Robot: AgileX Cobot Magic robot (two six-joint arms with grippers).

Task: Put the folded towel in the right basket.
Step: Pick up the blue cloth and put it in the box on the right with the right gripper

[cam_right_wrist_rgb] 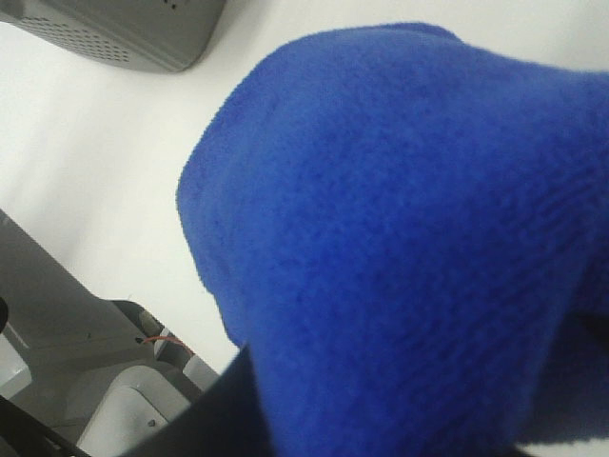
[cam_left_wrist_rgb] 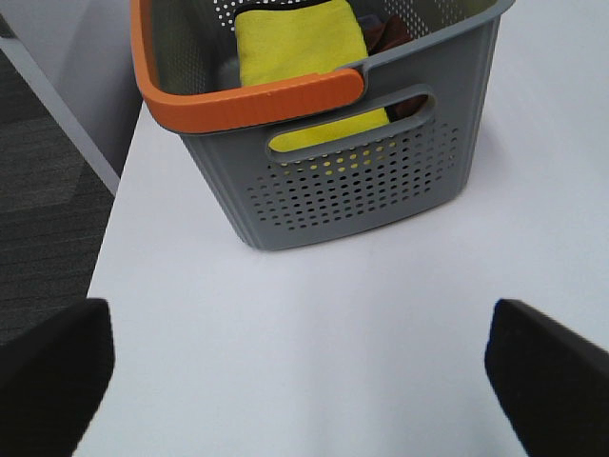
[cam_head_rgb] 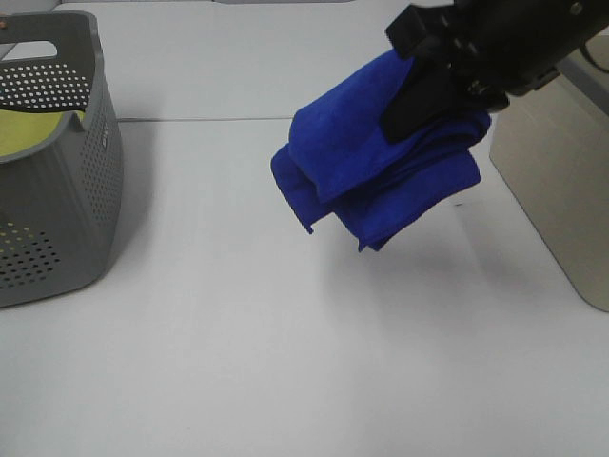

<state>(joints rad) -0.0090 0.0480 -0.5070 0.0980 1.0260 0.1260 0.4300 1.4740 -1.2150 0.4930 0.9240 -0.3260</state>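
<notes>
The folded blue towel (cam_head_rgb: 381, 167) hangs in the air above the table, right of the middle. My right gripper (cam_head_rgb: 423, 100) is shut on the towel's upper edge, and the lower folds droop down to the left. The towel fills the right wrist view (cam_right_wrist_rgb: 400, 238) and hides the fingers there. The right basket (cam_head_rgb: 561, 190) is a beige-grey container at the table's right edge, just right of the towel. My left gripper (cam_left_wrist_rgb: 304, 381) is open and empty above the table, in front of the left basket (cam_left_wrist_rgb: 352, 190). It is out of the exterior view.
The grey perforated left basket (cam_head_rgb: 57, 181) with an orange handle (cam_left_wrist_rgb: 247, 100) stands at the far left and holds a yellow cloth (cam_left_wrist_rgb: 300, 48). The table's left edge and the floor (cam_left_wrist_rgb: 48, 190) lie beside it. A grey basket corner (cam_right_wrist_rgb: 124, 29) shows in the right wrist view.
</notes>
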